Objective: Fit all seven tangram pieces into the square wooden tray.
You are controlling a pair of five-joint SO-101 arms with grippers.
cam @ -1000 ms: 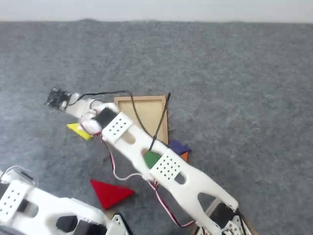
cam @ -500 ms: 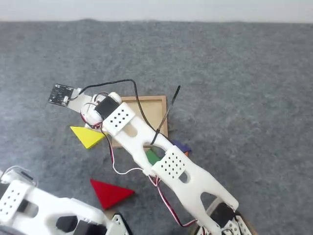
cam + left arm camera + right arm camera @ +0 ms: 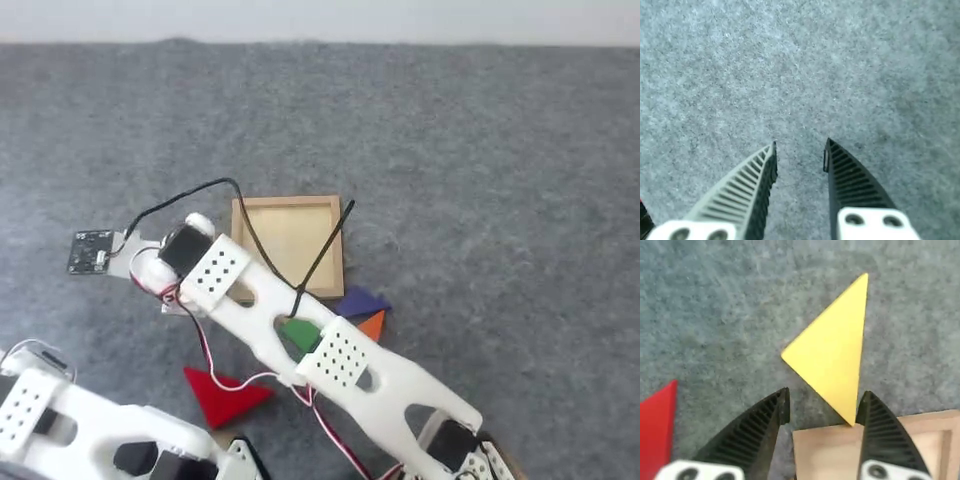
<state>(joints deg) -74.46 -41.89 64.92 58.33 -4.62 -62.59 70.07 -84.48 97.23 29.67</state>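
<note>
A: Open or closed, and where?
B: Right tool (image 3: 825,392) open over the yellow triangle (image 3: 832,352), which lies at the tray (image 3: 290,235) corner. Left tool (image 3: 801,141) open above the grey felted table (image 3: 480,150). Pale wall (image 3: 400,20) behind.

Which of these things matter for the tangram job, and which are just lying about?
For the job: tray, yellow triangle, red triangle, green piece, purple piece, orange piece.
Not for the job: grey mat, black cable.
</note>
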